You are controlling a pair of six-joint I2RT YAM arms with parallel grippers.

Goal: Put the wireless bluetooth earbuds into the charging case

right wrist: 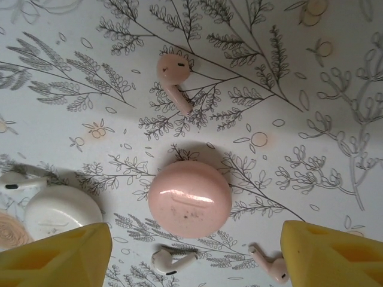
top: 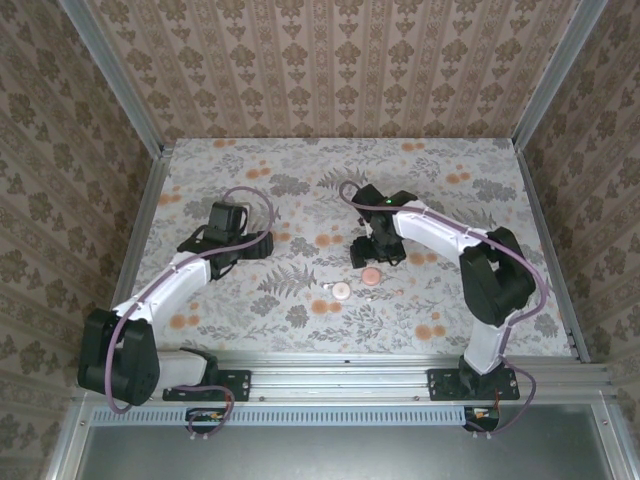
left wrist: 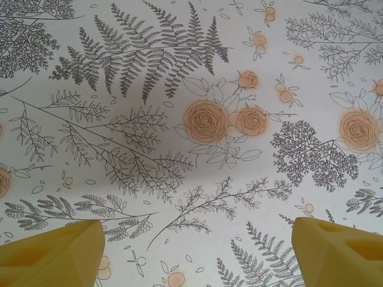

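Surface: floral-print table [top: 250, 320].
Left gripper [left wrist: 196, 239]: wide apart, empty.
Right gripper [right wrist: 196, 245]: apart, empty, near charging case [right wrist: 190, 200].
Earbuds [right wrist: 173, 75]: loose around case.

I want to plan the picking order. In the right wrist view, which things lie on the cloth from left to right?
white earbud → white case → pink charging case → pink earbud at lower right

On the flower-printed desk [top: 250, 320], the right pincer [top: 375, 252] hangs just behind the salmon-pink charging case [top: 371, 275]. A paler round case [top: 341, 291] lies near it. The left pincer [top: 252, 245] hovers well apart.
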